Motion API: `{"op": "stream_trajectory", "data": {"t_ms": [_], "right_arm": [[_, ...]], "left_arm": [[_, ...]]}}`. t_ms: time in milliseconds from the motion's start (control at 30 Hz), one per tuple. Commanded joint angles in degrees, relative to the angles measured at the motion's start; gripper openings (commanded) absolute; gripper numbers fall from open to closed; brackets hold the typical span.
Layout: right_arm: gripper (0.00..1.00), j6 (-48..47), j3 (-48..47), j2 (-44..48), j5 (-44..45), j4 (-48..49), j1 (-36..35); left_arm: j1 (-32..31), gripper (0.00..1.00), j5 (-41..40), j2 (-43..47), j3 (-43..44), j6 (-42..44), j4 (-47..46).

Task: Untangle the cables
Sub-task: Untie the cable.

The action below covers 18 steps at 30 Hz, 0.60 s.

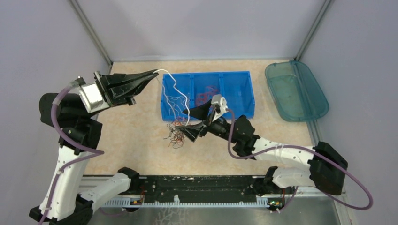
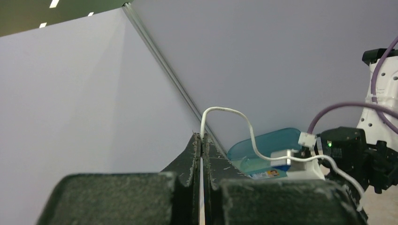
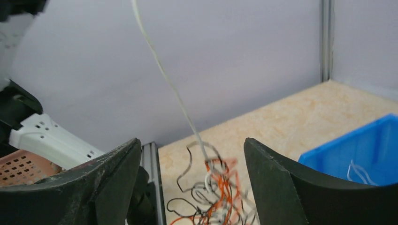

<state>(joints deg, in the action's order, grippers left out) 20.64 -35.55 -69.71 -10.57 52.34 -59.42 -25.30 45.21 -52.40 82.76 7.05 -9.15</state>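
Top external view: the left gripper (image 1: 155,74) is up high, jaws pressed together on one thin white curly wire (image 1: 174,89). It strings the wire upward out of the tangled clump of black and red-orange wires (image 1: 174,133), which hangs in the air above the beige table (image 1: 136,145) just in front of the blue three-compartment plastic bin (image 1: 237,91). The right gripper (image 1: 191,123) hangs over that clump, jaws spread wide and pinching nothing, probably placed to hold the rest while the white strand slides free.

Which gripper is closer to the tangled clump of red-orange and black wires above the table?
Right. The right gripper hangs open right beside the clump; the left gripper sits farther off toward the back left, shut on a thin white wire.
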Motion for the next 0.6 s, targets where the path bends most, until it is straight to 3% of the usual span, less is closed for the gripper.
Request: {"op": "stream_trajectory", "data": {"t_ms": [0,167,300,567], "right_arm": [[0.82,-4.4,-3.3,3.6,-1.2,1.0,-0.4],[0.83,-7.2,-9.7,0.2,-4.4,-1.7,-0.3],[0.83,-8.0,-14.3,-4.1,-5.5,1.6,-0.3],[0.73,-6.0,-16.9,-14.6,-4.6,5.9,-0.3]], "left_arm": [[0.1,0.00,0.6,0.7,-1.6,-2.2,-1.2],[0.1,0.00,2.2,0.5,-2.7,-3.1,-1.8],[0.1,0.00,3.6,-0.1,-2.2,-4.4,-1.7],[0.2,0.00,4.4,-0.4,-1.4,-5.3,-2.1]]}}
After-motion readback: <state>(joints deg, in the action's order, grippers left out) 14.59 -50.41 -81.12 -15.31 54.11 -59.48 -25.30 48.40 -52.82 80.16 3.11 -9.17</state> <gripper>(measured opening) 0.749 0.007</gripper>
